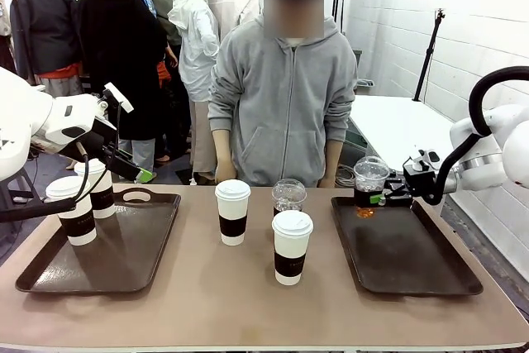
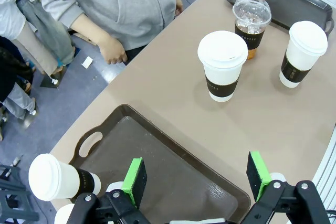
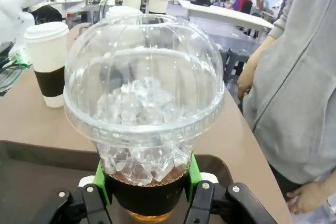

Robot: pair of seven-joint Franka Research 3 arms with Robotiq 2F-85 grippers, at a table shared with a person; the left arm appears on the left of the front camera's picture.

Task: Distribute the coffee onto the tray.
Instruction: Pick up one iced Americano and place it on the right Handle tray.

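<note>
The right gripper (image 1: 383, 197) clasps a dome-lidded cup (image 1: 370, 181) by its sleeve at the far left corner of the right tray (image 1: 413, 258). The left gripper (image 2: 197, 179) hangs spread open over the left tray (image 1: 116, 254), which bears two paper cups (image 1: 70, 208) at its far left corner; three more cups (image 1: 291, 245) stand between the trays.

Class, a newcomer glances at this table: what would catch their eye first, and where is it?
The right gripper grips a dome-lidded iced drink at the far corner of the right tray. The left gripper hangs open above the left tray, where two white cups stand. Mid-table, three more cups wait before a person in a grey hoodie.
</note>
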